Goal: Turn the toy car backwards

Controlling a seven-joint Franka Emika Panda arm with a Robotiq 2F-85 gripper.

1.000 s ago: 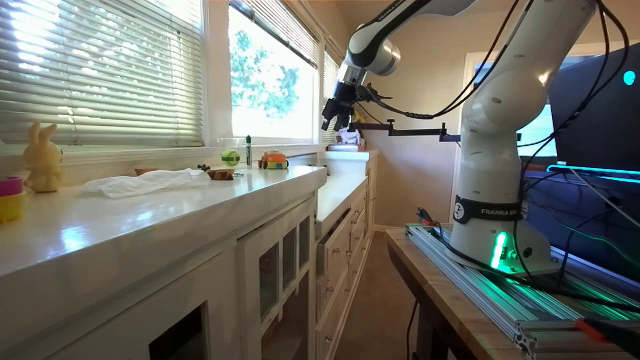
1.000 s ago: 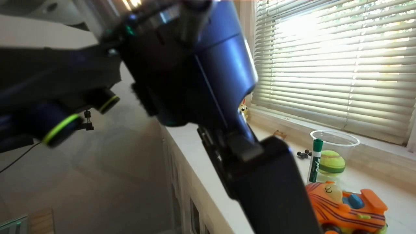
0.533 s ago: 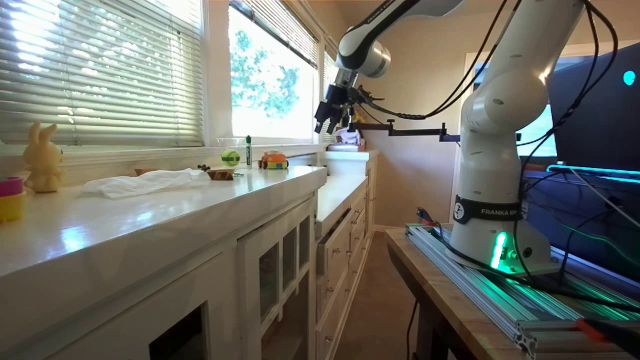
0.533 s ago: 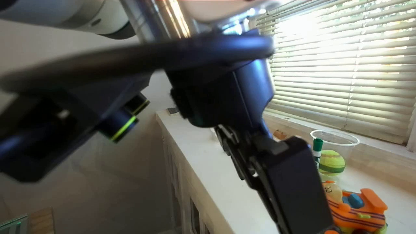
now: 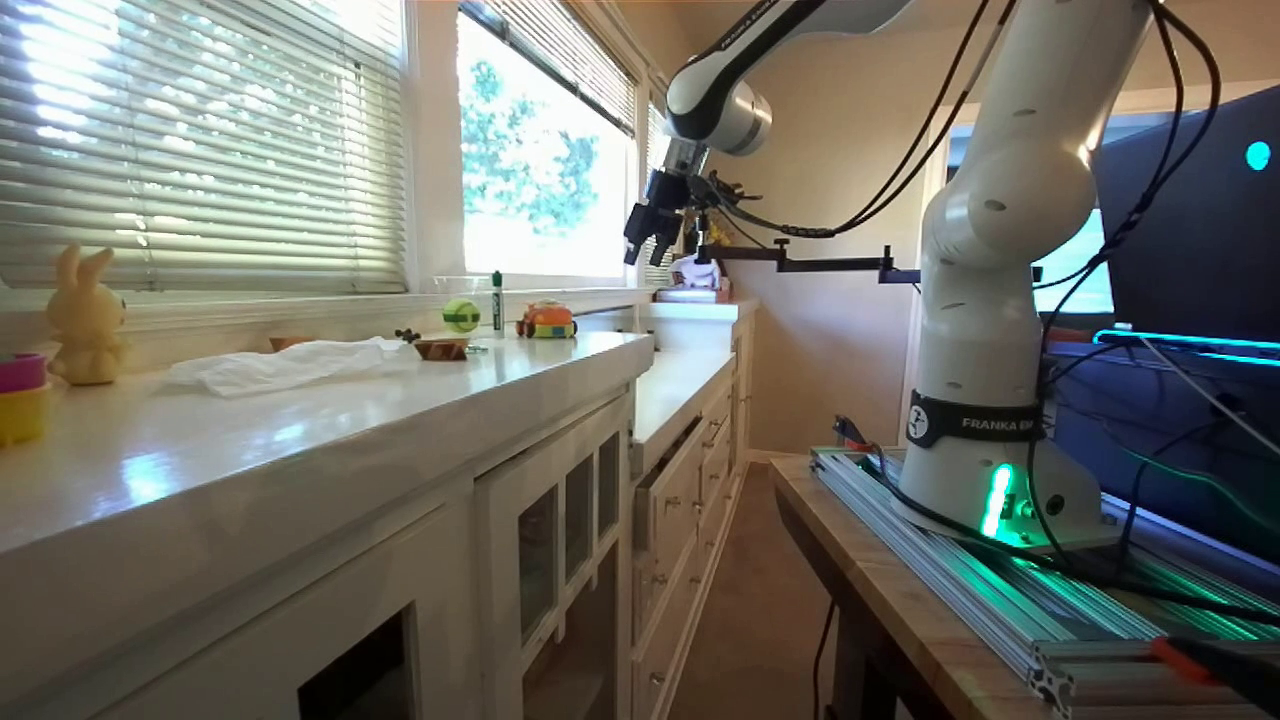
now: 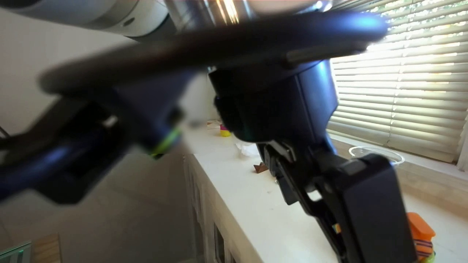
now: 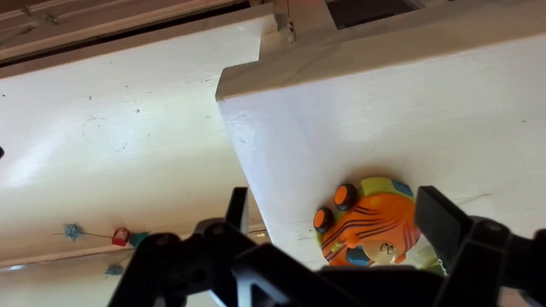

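Note:
The toy car [image 5: 547,320] is orange with dark wheels and a yellow-green and blue base. It stands on the white counter near its end. In an exterior view only its rear [image 6: 422,237] shows past the gripper. In the wrist view the car [image 7: 379,217] lies between the fingers as seen, nearer the right finger [image 7: 441,221], with its lower part hidden by the gripper body. My gripper [image 5: 643,258] is open and empty. It hangs well above the counter, to the right of the car in an exterior view, tilted and apart from it.
A green marker [image 5: 497,302] and a clear cup with a yellow-green ball [image 5: 461,316] stand beside the car. A brown piece [image 5: 441,349], white tissue [image 5: 300,365] and a pale yellow bunny [image 5: 88,315] lie further along. The counter edge [image 7: 243,170] drops to a lower ledge.
The arm and open gripper have moved left in an exterior view, towards the car's side. In an exterior view the gripper now covers the marker and most of the car. The car has not moved.

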